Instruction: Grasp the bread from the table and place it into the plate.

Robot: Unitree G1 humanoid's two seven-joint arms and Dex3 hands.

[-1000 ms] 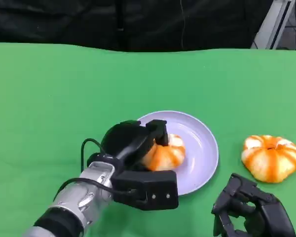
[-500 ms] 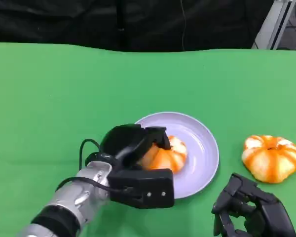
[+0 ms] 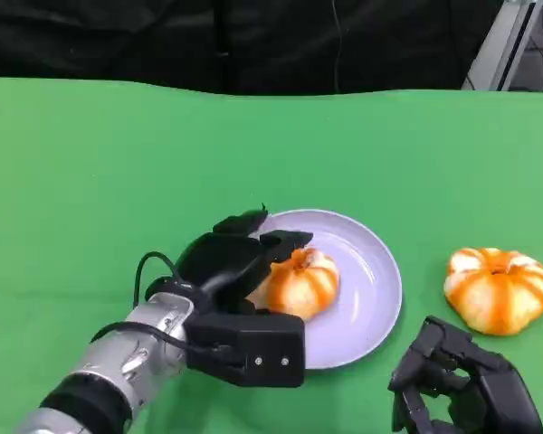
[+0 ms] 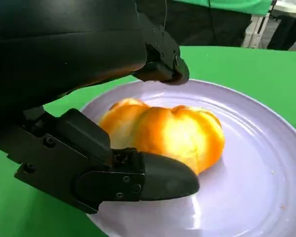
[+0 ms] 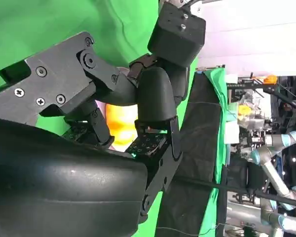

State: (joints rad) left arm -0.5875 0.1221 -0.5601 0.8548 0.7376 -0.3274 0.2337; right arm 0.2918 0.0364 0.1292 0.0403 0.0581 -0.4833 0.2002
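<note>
I see my left hand (image 3: pixel 240 271) reaching in from the lower left of the head view, its silver forearm (image 3: pixel 118 366) angled up toward the centre. Its fingers are spread apart around the near side of the bread (image 3: pixel 299 282) and grip nothing; in the left wrist view one finger (image 4: pixel 160 178) lies low in front of the bread (image 4: pixel 163 131) and another (image 4: pixel 160 64) arches above it, with daylight showing between fingers and crust. My right hand (image 3: pixel 462 389) sits at the lower right corner of the head view, fingers curled inward with nothing in them; its lower part is cut off by the frame edge.

The hand's shell hides the left rim of the plate (image 3: pixel 371 271) and the bread's left edge. In the right wrist view the hand blocks about half the view, leaving green cloth, the room and a small orange patch I cannot identify.

The lilac plate lies at centre frame with the bread resting on it. A second bread (image 3: pixel 496 287) lies on the green table (image 3: pixel 118 163) at right, apart from the plate.
</note>
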